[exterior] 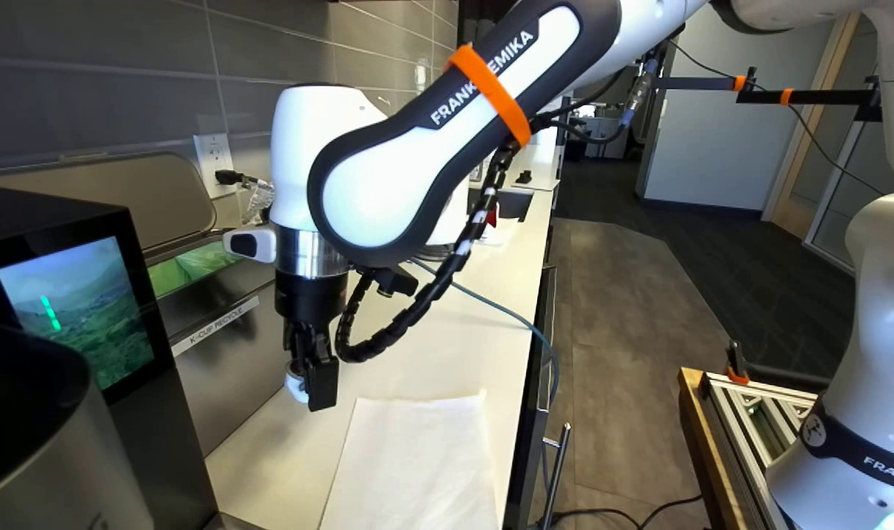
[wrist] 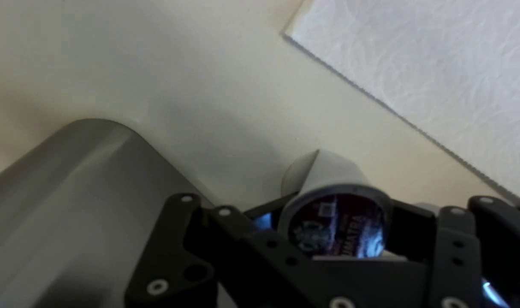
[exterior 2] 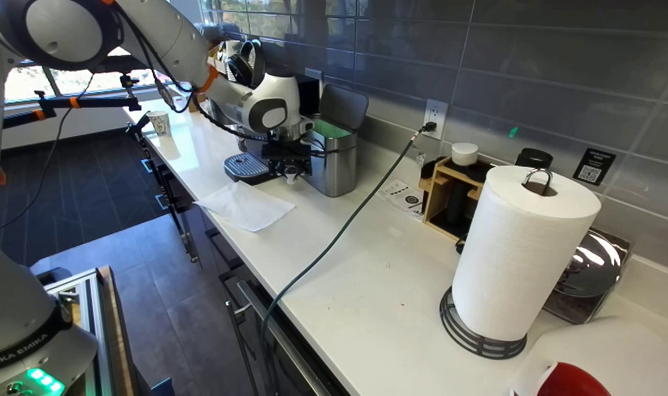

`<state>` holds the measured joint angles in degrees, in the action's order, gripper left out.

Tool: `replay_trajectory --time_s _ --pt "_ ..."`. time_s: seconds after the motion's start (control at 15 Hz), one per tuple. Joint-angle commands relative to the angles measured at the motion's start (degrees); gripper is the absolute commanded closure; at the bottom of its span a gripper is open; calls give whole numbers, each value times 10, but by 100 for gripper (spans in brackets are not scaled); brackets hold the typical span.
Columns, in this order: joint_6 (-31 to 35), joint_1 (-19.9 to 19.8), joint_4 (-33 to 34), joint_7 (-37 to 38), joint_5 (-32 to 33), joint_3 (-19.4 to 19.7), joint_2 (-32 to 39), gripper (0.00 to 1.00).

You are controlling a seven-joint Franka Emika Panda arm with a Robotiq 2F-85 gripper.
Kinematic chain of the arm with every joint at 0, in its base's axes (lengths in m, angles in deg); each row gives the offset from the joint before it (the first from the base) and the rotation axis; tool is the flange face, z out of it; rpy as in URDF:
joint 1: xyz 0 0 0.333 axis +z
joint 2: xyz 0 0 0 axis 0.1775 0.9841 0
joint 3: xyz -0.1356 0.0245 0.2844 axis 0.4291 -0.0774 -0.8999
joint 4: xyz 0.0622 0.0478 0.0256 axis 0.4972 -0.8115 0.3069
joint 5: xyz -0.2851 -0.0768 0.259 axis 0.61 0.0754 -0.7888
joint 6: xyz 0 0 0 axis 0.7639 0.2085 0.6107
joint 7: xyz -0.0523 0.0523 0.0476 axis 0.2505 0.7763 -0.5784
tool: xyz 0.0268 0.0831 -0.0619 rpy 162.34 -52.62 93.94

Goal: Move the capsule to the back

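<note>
The gripper (wrist: pixel 337 220) is grasping the capsule (wrist: pixel 337 201) from two sides, the dark lid (wrist: pixel 334 226) facing the wrist camera and the whitish body pointing toward the counter (exterior: pixel 417 353); whether its base is touching the surface, I cannot tell. On the wall side a metal bin (exterior: pixel 233 375) is standing just beside the gripper, its wall bounding that flank. On the opposite side a white sheet (exterior: pixel 413 460) is lying near the capsule, a strip of counter showing between them in the wrist view. Past the sheet, the counter's front edge is running above dark cabinets (exterior 2: pixel 218 247). In an exterior view the counter is stretching broadly from the sheet toward a paper towel roll (exterior 2: pixel 523 258), a cable (exterior 2: pixel 338 237) crossing it diagonally from the wall outlet (exterior 2: pixel 436 115) and over the front edge. A label (exterior: pixel 215 326) on the bin is reading "K-CUP RECYCLE". The lid is showing the letters "UMATRA" near a round pale emblem, its finer print blurring. The arm (exterior: pixel 388 184) is bearing "FRANK" and "EMIKA" either side of an orange band (exterior: pixel 491 94), and on the wall a black sign (exterior 2: pixel 594 166) is displaying a QR code, its lettering too small for reading.
</note>
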<state>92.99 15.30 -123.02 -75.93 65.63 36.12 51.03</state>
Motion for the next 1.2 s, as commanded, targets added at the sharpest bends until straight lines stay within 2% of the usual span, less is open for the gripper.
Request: replay_trajectory --time_s 0.0,0.2,0.27,0.33,0.8,0.87,1.13 --pt "97 2 -61 81 12 1 -22 95" --pt "141 -2 -88 123 20 0 -23 95" --pt "148 -3 -94 135 23 -1 -23 56" --pt "153 -3 -99 148 27 -1 -24 56" --pt "167 0 -121 194 47 2 -33 5" --pt "169 1 -126 199 49 2 -38 0" --pt "192 11 -159 231 73 14 -74 0"
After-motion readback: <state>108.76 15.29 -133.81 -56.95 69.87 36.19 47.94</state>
